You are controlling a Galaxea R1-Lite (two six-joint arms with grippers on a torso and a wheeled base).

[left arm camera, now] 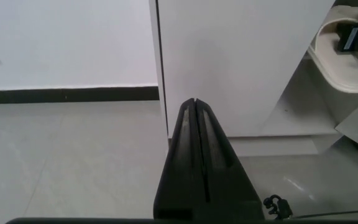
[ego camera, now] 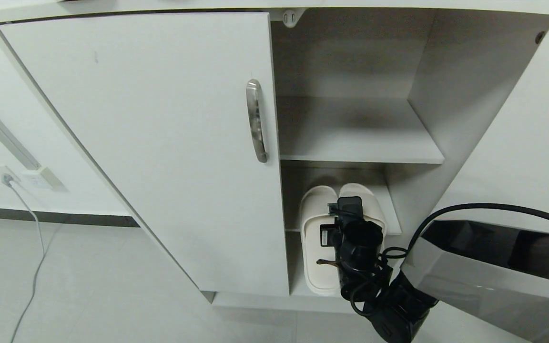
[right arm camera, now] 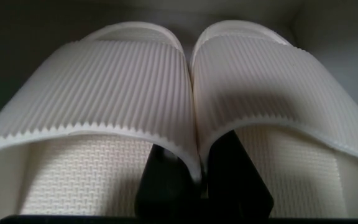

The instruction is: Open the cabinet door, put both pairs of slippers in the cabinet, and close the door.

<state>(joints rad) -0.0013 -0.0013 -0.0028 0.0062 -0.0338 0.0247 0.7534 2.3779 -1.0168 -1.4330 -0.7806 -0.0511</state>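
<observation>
Firmly clamped at the right gripper (right arm camera: 201, 180): one finger (right arm camera: 235, 168) inside each of the cream slippers (ego camera: 317, 247), pinching their two touching inner walls together. Holding the pair toe-first in the cabinet's middle compartment (ego camera: 293, 267), toes toward the back wall, heels near the front edge and seemingly poking out past it. Hard to tell whether resting on the compartment floor or carried just above it. Directly beneath the upper shelf (ego camera: 360, 155). To the robot's right, flanked by the open door (ego camera: 517, 143), swung well out. To the left, bordered by the other door (ego camera: 150, 143), shut, with its metal handle (ego camera: 256, 121) by the inner edge. Lower down, before that shut door and above the floor (left arm camera: 73, 162): left gripper (left arm camera: 194, 106), fingers pressed flat together, carrying nothing.

Judging progress: opening done; first pair nearly stowed, not yet let go. Probably left to do: push in or set down, release, back out, fetch and stow the second pair, then swing the open door closed.
</observation>
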